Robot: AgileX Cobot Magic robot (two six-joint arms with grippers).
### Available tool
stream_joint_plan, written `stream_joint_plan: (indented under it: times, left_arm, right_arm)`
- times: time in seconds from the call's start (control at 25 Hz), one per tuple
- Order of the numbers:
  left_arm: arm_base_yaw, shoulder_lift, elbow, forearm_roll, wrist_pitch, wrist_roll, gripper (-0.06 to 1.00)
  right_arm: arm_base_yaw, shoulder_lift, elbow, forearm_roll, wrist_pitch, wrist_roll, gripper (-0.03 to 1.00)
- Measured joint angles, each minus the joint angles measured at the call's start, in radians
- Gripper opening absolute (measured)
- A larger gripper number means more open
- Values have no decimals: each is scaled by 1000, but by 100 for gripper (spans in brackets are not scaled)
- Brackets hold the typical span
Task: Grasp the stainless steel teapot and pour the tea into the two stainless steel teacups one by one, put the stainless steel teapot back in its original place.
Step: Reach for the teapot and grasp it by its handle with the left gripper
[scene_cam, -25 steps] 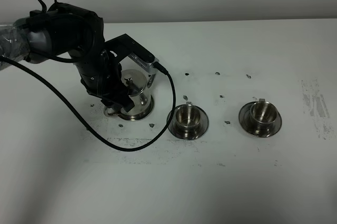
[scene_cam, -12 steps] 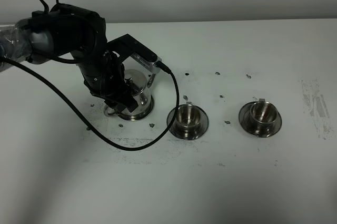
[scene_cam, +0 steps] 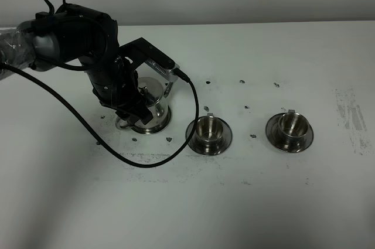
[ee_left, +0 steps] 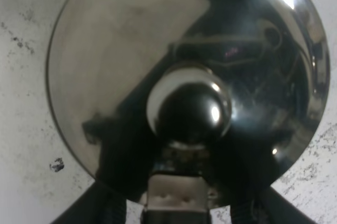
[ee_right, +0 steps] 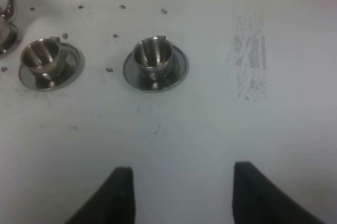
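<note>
White table (scene_cam: 263,202) under soft, even light; polished steel throws glare.
From high up the tabletop is bright and pale, greying toward 7 o'clock, and shadows are faint. The left wrist close-up is out of focus; the teapot (ee_left: 131,50) lid mirrors dark shapes, with small hot spots on knob and rim. The right wrist view is dimmer, bluish and slightly blurred.

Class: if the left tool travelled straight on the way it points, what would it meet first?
Most likely the handle of the stainless steel teapot; how near it is to the left tool remains unclear.
</note>
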Motion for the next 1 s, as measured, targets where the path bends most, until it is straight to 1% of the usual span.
stream_joint_plan:
  times: [0.72, 0.84, 1.0]
  left_arm:
    - [0, 5, 0, 1, 0, -33, 44]
    - [0, 5, 0, 4, 0, -44, 42]
    - [0, 5, 0, 4, 2, -60, 35]
  right_arm:
    - [0, 0, 0, 0, 0, 0, 41]
    - [0, 0, 0, 0, 0, 0, 41]
    - [0, 0, 0, 0, 0, 0, 41]
